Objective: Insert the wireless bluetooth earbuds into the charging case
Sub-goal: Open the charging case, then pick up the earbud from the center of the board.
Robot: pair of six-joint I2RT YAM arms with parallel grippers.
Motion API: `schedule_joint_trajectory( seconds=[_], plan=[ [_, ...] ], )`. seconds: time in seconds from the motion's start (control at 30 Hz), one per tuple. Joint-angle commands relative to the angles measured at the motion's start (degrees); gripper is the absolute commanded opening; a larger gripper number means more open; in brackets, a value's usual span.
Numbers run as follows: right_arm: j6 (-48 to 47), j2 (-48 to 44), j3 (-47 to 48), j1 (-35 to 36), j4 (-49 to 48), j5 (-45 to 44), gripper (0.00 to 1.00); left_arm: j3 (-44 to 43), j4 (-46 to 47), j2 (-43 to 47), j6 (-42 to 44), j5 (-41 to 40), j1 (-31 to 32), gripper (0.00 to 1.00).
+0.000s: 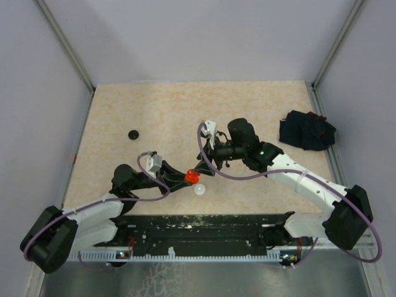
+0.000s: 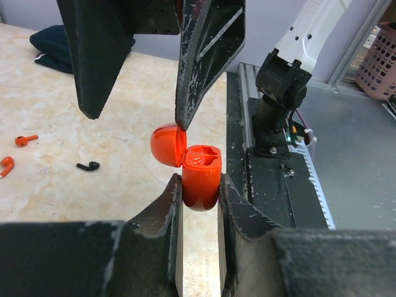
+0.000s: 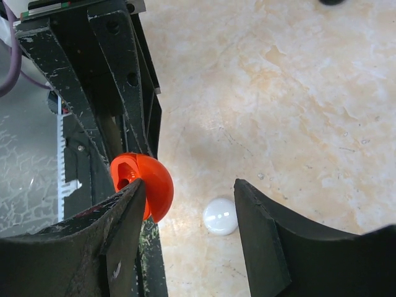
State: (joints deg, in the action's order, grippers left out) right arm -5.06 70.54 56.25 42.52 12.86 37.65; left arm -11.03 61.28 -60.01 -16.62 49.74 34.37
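My left gripper (image 2: 198,180) is shut on the red-orange charging case (image 2: 201,176), holding it upright with its lid (image 2: 167,143) hinged open to the left. In the top view the case (image 1: 192,176) sits near the table's front edge. My right gripper (image 3: 189,189) hangs open over it, and one finger (image 3: 127,213) rests against the open lid (image 3: 154,182). It holds nothing. On the table in the left wrist view lie two red-orange earbuds (image 2: 26,140) (image 2: 6,166) and a black earbud (image 2: 88,166).
A white round case (image 1: 199,189) lies shut on the table just beside the grippers. A black round case (image 1: 132,133) sits at the left, and a dark navy cloth bundle (image 1: 306,130) at the far right. The black rail (image 1: 210,226) runs along the near edge.
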Motion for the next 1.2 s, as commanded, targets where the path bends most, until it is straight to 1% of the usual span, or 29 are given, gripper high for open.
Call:
schedule_joint_trajectory(
  seconds=[0.0, 0.13, 0.2, 0.3, 0.43, 0.6, 0.7, 1.0, 1.07, 1.17],
  plan=[
    [0.06, -0.7, 1.77, -0.51, -2.45, -1.88, 0.59, -1.11, 1.22, 0.9, 1.07, 2.63, 0.26, 0.0],
    [0.27, -0.71, 2.04, -0.52, -2.47, -1.2, 0.59, -0.72, 1.27, 0.87, 1.96, 1.65, 0.28, 0.0],
    [0.58, -0.98, 2.36, -0.51, -2.22, -0.52, 0.59, -0.19, 1.02, 0.77, 2.83, -0.38, 0.28, 0.0],
    [1.14, -1.23, 3.1, -0.63, -1.14, -1.08, 0.59, 0.17, -1.85, 0.61, 3.77, -7.02, 0.26, 0.0],
    [2.18, -0.24, 4.65, -2.23, 2.73, -6.87, 0.59, 0.31, -5.37, 0.03, 4.55, -13.37, 0.26, 0.0],
    [3.56, 2.3, 5.56, -5.49, 5.27, -14.03, 0.58, -0.33, -10.15, -0.93, 5.9, -20.04, 0.3, 0.0],
    [3.68, 4.94, 6.61, -7.36, 6.4, -18.32, 0.58, -1.06, -12.22, -1.86, 7.87, -21.81, 0.26, 0.0],
    [3.96, 13.04, 9.27, -14.42, 5.82, -30.7, 0.56, -0.95, -11.7, -6.14, 10.02, -24.63, 0.26, 0.0],
    [3.52, 15.07, 10.46, -15.5, 5.86, -32.69, 0.56, -0.76, -11.32, -6.62, 10.64, -25.09, 0.26, 0.0],
    [3.3, 19.0, 12.63, -16.06, 5.66, -32.69, 0.55, -0.07, -10.29, -6.78, 11.62, -26.85, 0.26, 0.0]
  ],
)
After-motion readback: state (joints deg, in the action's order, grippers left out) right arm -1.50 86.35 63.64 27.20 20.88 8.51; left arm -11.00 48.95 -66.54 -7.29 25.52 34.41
